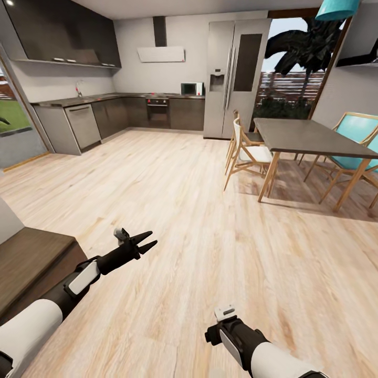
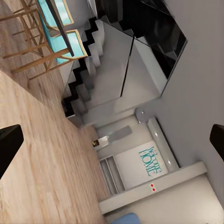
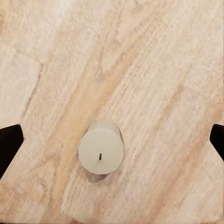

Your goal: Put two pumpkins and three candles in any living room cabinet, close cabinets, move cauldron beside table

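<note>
Candle: upright on bare floor, directly below right gripper, untouched.
Right gripper: jaws wide, empty.
Left gripper: jaws parted, empty, near cabinet corner.
Risk: off-centre descent tipping candle, rolling away.

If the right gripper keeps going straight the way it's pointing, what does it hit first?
Most likely the candle: it stands upright on the wood floor, between the open right gripper's fingers and a little off centre. Depth is unclear, so the fingertips may reach the floor beside it.
</note>
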